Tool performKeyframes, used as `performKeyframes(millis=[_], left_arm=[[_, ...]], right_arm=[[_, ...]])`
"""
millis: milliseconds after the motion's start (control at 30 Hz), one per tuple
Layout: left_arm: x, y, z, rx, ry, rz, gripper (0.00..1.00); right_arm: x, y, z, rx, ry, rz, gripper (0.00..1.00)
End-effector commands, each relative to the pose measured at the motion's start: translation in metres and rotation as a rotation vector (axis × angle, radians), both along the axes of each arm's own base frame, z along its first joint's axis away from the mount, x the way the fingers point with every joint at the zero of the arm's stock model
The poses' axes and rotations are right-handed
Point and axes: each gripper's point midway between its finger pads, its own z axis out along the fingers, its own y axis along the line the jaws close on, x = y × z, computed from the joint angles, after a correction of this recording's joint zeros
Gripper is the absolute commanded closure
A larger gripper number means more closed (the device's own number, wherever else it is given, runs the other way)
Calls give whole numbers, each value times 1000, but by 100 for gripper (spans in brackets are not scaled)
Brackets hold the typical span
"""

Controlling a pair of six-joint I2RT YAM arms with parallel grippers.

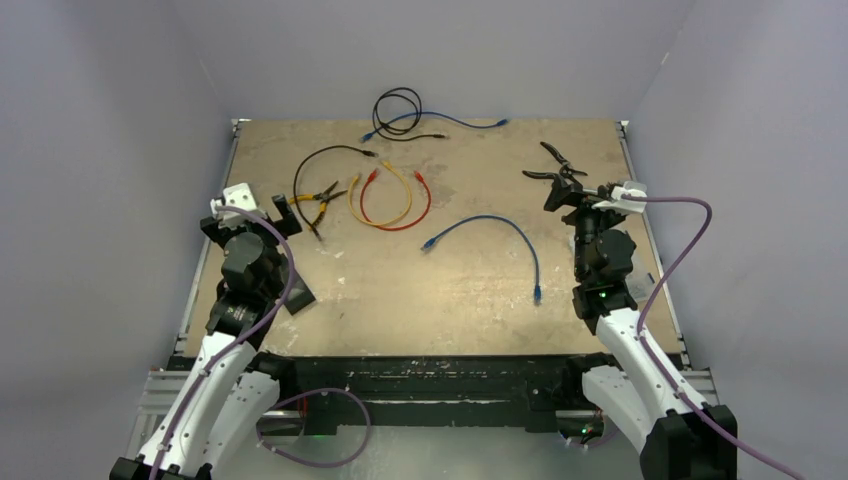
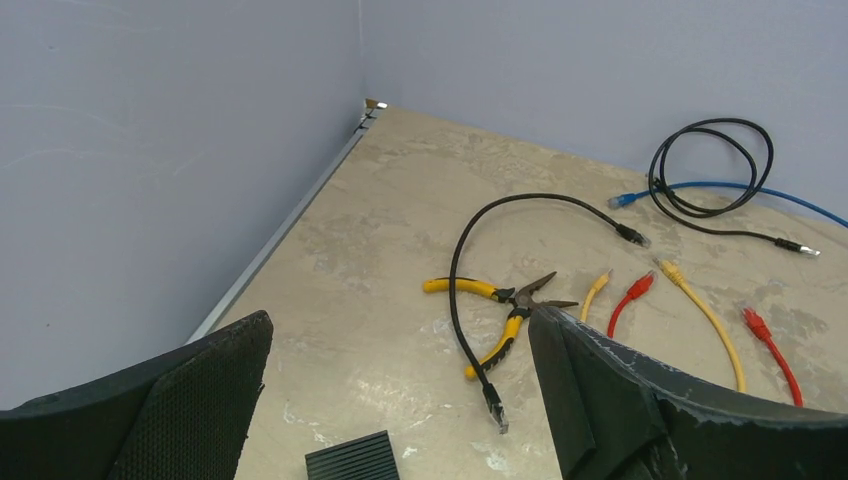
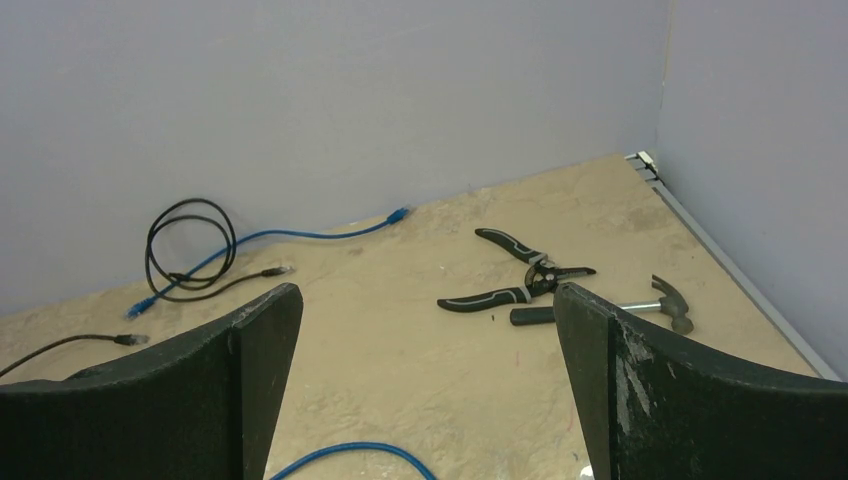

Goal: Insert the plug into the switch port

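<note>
Both open, nothing held: left gripper, right gripper. The switch lies flat on the table, tucked under my left wrist on the base side. Only a ribbed black corner shows, so I can't tell its long axis or port edge. The black cable plug lies just ahead of it. Left arm is nearer; I'd grab that plug first.

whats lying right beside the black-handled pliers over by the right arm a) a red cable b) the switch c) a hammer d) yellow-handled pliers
c, the right wrist view shows a hammer lying just beside the black-handled pliers.
</note>
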Motion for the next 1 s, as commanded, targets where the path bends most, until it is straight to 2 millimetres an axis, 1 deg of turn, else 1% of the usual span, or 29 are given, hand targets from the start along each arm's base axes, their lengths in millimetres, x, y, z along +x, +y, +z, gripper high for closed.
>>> performKeyframes(millis=[0, 133, 167, 233, 300, 367, 400, 500, 600, 667, 800, 967], left_arm=[[0, 7, 0, -31, -9, 50, 1], [4, 11, -15, -41, 35, 94, 1], [5, 12, -14, -45, 43, 103, 1], [7, 11, -21, -44, 73, 109, 1], [6, 15, -34, -55, 129, 145, 1], [2, 23, -49, -90, 179, 230, 1], [3, 24, -55, -92, 207, 245, 1], [9, 18, -70, -101, 293, 244, 1], [12, 13, -91, -145, 376, 253, 1], [11, 13, -108, -179, 437, 267, 1], [5, 14, -133, -251, 512, 312, 1], [5, 11, -160, -350, 595, 292, 1]], right_arm=[[-1, -4, 27, 30, -70, -19, 1], [-2, -4, 28, 35, -75, -18, 1], [-2, -5, 28, 36, -77, -19, 1], [-3, -5, 28, 39, -78, -20, 1], [-3, -5, 29, 37, -80, -23, 1], [-3, -5, 29, 34, -81, -22, 1], [-4, -5, 29, 34, -81, -21, 1], [-6, -5, 29, 34, -86, -21, 1], [-9, -5, 30, 32, -96, -17, 1], [-10, -4, 31, 30, -103, -8, 1], [-14, -2, 32, 27, -120, 4, 1], [-17, 0, 29, 29, -131, 17, 1]])
